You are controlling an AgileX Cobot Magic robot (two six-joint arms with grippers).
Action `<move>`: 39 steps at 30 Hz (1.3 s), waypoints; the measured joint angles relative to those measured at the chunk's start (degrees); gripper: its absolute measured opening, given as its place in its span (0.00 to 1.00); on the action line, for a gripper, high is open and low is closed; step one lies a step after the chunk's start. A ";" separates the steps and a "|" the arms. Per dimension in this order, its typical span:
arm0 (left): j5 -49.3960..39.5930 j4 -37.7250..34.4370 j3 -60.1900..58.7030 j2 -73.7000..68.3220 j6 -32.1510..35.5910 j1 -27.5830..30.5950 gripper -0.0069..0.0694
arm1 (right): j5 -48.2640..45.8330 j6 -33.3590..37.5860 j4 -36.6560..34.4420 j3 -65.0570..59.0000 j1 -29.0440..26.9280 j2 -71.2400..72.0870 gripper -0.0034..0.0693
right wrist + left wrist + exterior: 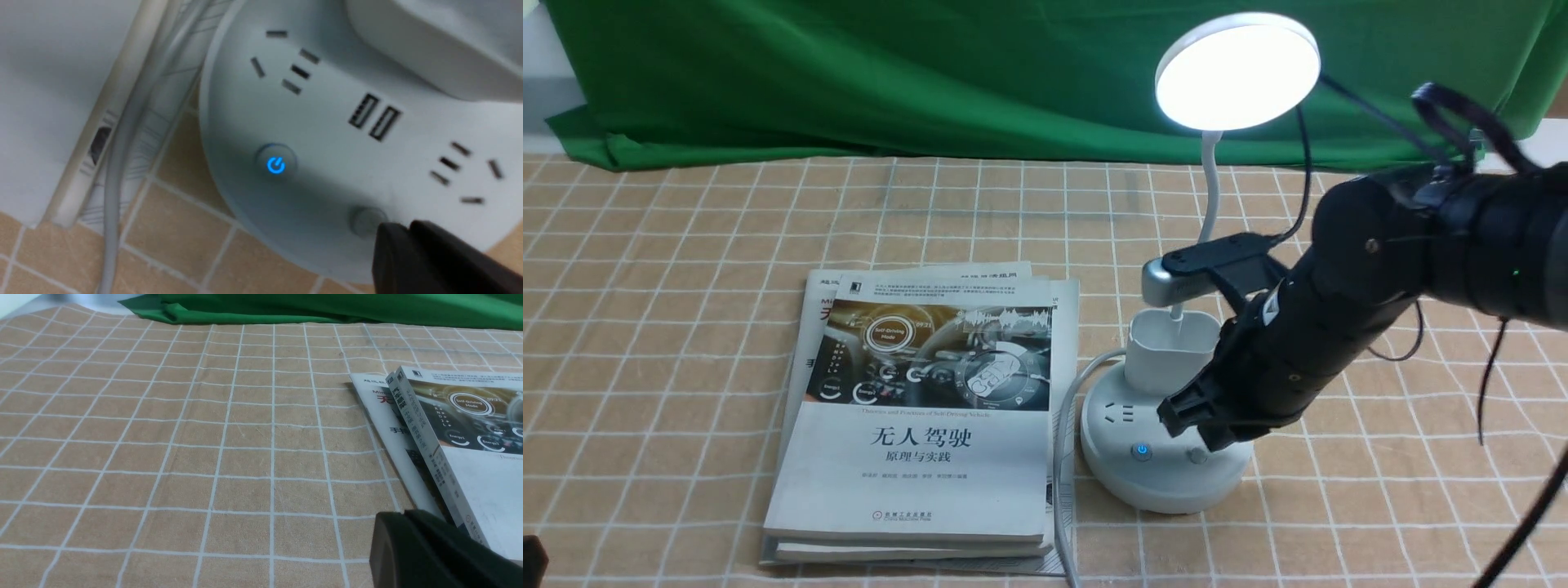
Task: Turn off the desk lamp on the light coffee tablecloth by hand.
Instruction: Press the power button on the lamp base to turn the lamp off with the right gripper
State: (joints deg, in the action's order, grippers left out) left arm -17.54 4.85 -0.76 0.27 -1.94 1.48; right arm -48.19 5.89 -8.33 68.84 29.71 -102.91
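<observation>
The white desk lamp (1235, 70) stands on the light coffee tablecloth (686, 261), its disc head lit. Its round base (1160, 482) carries a blue-lit power button (1143, 451) and a plain grey button (1197, 456). My right gripper (1194, 425) is shut and hangs just over the base by the grey button. In the right wrist view the base (327, 134), the blue button (276, 165) and the grey button (365, 218) show, with the shut gripper (402, 232) at the grey button's edge. My left gripper (402, 516) is shut, well above the cloth (184, 457).
A stack of books (927, 408) lies left of the lamp, with the white power cord (1063, 457) running between them. The books (457, 437) also show beside the left gripper. A green cloth (849, 73) hangs at the back.
</observation>
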 joint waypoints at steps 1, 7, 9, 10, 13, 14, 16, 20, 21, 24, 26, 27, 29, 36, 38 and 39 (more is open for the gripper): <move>0.00 0.00 0.00 0.00 0.00 0.00 0.10 | 0.09 0.15 -0.20 0.05 0.00 -0.30 0.10; 0.00 0.00 0.00 0.00 0.00 0.00 0.10 | 0.76 0.66 -0.81 0.41 0.00 -0.64 0.10; 0.00 0.00 0.00 0.00 0.00 0.00 0.10 | 1.15 1.04 -1.24 0.68 0.00 -0.68 0.10; 0.00 0.00 0.00 0.00 0.00 0.00 0.10 | 1.39 1.26 -1.40 0.83 0.00 -0.68 0.10; 0.00 0.00 0.00 0.00 0.00 0.00 0.10 | 1.76 1.52 -1.63 0.96 0.00 -0.68 0.10; 0.00 0.00 0.00 0.00 0.00 0.00 0.10 | 1.90 1.52 -1.68 1.13 0.00 -0.81 0.10; 0.00 0.00 0.00 0.00 0.00 0.00 0.10 | 1.90 1.52 -1.75 1.18 0.00 -1.45 0.10; 0.00 0.00 0.00 0.00 0.00 0.00 0.10 | 1.84 1.58 -1.86 1.24 0.00 -3.87 0.10; 0.00 0.00 0.00 0.00 0.00 0.00 0.10 | 1.96 1.58 -1.86 1.58 0.00 -4.26 0.10; -0.05 0.00 0.00 0.00 0.00 0.00 0.10 | 1.74 1.58 -1.86 2.06 0.00 -4.84 0.10; -0.05 0.00 0.00 0.00 0.00 0.00 0.10 | 1.56 1.58 -1.73 2.21 0.00 -4.84 0.10; -0.05 0.00 0.00 0.00 0.00 0.00 0.10 | 1.56 1.58 -1.58 2.21 0.00 -4.71 0.10; -0.05 0.00 0.00 0.00 0.00 0.00 0.10 | 1.73 1.58 -1.06 2.12 0.00 -4.16 0.10; -0.05 0.00 0.00 0.00 0.00 0.00 0.10 | 1.38 1.46 0.45 1.56 0.00 0.37 0.10; -0.05 0.00 0.00 0.00 0.00 0.00 0.10 | 0.91 1.41 0.45 1.56 0.00 0.97 0.10; -0.05 0.00 0.00 0.00 0.00 0.00 0.10 | 0.48 1.41 0.45 1.56 0.00 0.97 0.10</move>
State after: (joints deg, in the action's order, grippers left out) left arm -17.59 4.85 -0.76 0.27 -1.94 1.48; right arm -47.71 7.31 -7.88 70.41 29.71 -101.94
